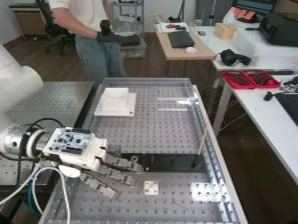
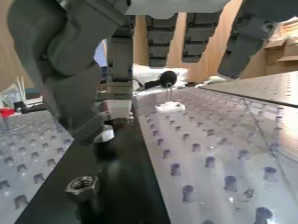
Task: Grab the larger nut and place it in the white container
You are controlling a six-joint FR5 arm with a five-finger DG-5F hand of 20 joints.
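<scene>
High view, robot hand: the robot hand (image 1: pixel 93 159) is low over the left end of the bar (image 1: pixel 176 163), fingers fairly straight and spread, nothing seen in its grasp.
High view, nut: on the bar, just beside the fingertips (image 1: pixel 135 167).
High view, container: the white container (image 1: pixel 116 102) sits farther up the counter (image 1: pixel 153 135), well apart from the robot hand. That leg of the job is all ahead.
Wrist view, smaller nut: the nearest part, a hex nut (image 2: pixel 82 185) upright on the bar, looks by its order to be the smaller one, so best left alone.
Wrist view, larger nut: the next part along, probably the larger nut (image 2: pixel 106 134), is on the bar close by the thumb's tip, partly hidden. Whether they touch I cannot tell.
Wrist view, grip: wide, fingers apart, no hold made out.
Wrist view, progress: reach nearly finished, by my judgement; pinch, lift, carry and release remain.
</scene>
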